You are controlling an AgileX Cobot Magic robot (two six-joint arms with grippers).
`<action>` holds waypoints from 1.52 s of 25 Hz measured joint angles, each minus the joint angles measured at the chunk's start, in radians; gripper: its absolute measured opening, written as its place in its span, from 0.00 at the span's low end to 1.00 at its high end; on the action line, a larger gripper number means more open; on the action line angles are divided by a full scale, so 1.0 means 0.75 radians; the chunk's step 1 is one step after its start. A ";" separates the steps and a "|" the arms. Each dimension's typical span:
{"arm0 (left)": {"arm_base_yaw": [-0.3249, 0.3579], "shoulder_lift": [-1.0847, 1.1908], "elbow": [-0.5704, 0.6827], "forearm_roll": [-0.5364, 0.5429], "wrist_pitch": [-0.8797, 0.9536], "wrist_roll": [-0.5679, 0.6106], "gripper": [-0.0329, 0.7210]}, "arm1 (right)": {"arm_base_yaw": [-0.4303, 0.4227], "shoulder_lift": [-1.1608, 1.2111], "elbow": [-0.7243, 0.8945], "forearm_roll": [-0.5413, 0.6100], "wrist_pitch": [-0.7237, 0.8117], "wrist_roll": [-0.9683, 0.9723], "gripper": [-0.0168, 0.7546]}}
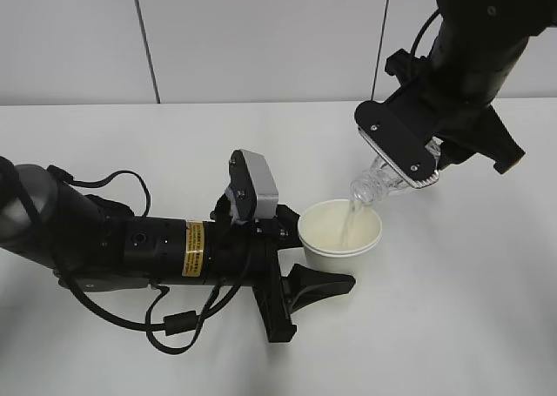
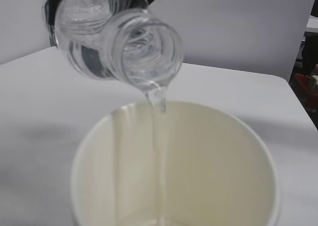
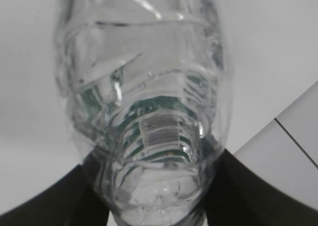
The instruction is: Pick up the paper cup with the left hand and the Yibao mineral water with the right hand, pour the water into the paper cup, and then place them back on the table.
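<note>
1. A plain white matte tabletop [image 1: 487, 309] carries the scene.
2. The small cream-white paper cup [image 1: 340, 229], clamped in the left pincer [image 1: 300, 265], catches water.
3. The clear ribbed plastic bottle [image 1: 376, 184], clamped in the right pincer [image 1: 409, 157], tilts above it.
4. Pouring is underway; next, I judge, righting the bottle.

Two black arms with looped cables, grey camera box [image 1: 253, 184], yellow sticker [image 1: 193, 248], screwed black wrist plate [image 1: 396, 142].

one cream-white tapered paper cup [image 1: 340, 229] in the left pincer | one clear ribbed plastic bottle [image 1: 376, 184] in the right pincer | two black arms
</note>
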 joint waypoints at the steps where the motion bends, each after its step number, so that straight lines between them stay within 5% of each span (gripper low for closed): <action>1: 0.000 0.000 0.000 0.000 0.000 0.000 0.58 | 0.000 0.000 0.000 0.000 0.000 0.000 0.54; 38: 0.000 0.000 0.000 0.002 0.003 0.000 0.58 | 0.016 0.000 0.000 -0.002 -0.016 0.000 0.53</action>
